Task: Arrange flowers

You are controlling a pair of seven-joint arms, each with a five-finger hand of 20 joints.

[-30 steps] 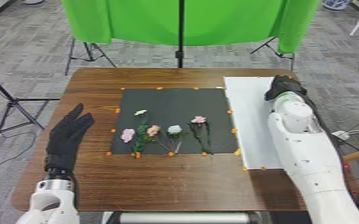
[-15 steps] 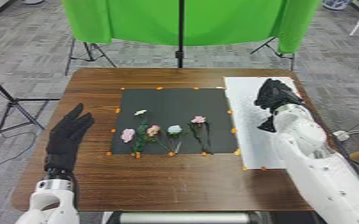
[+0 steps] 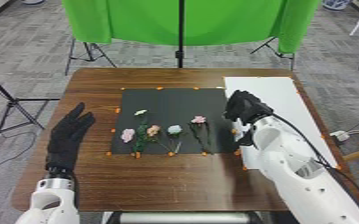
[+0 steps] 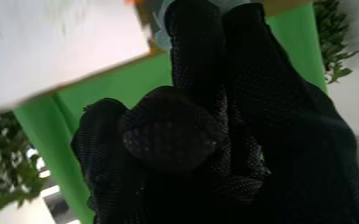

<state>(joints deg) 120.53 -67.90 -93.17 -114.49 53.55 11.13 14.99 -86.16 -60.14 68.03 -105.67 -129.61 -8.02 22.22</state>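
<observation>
Flowers (image 3: 140, 142) lie spread over the left and middle of the near half of the black mat (image 3: 171, 100) on the brown table (image 3: 202, 182), most with blooms toward the far edge and stems toward the robot. Farthest off is the small pale bloom (image 3: 140, 112); below it, green leafy growth runs almost straight toward the near edge. The pink bloom (image 3: 127, 134) sits left of that greenery, and I cannot tell which way its stem points. Just right of the greenery, the peach bloom (image 3: 153, 129) has a thin stem slanting nearer and rightward. The white bloom (image 3: 175, 129) comes next, its stem reaching nearly straight toward the robot. Rightmost is the second pink bloom (image 3: 198, 119), with dark, leafy stems whose long axis runs near to far, tilting slightly right at the near end. The right hand (image 3: 248, 109) is over the border between the mat and the white sheet (image 3: 278, 95), right of the flowers and apart from them. Its fingers point away from the robot, nearly closed, with the thumb apart from them; the right wrist view shows two of the fingers long and straight. The left hand (image 3: 67, 135) is left of the mat, fingers straight and pointing away, thumb apart.
</observation>
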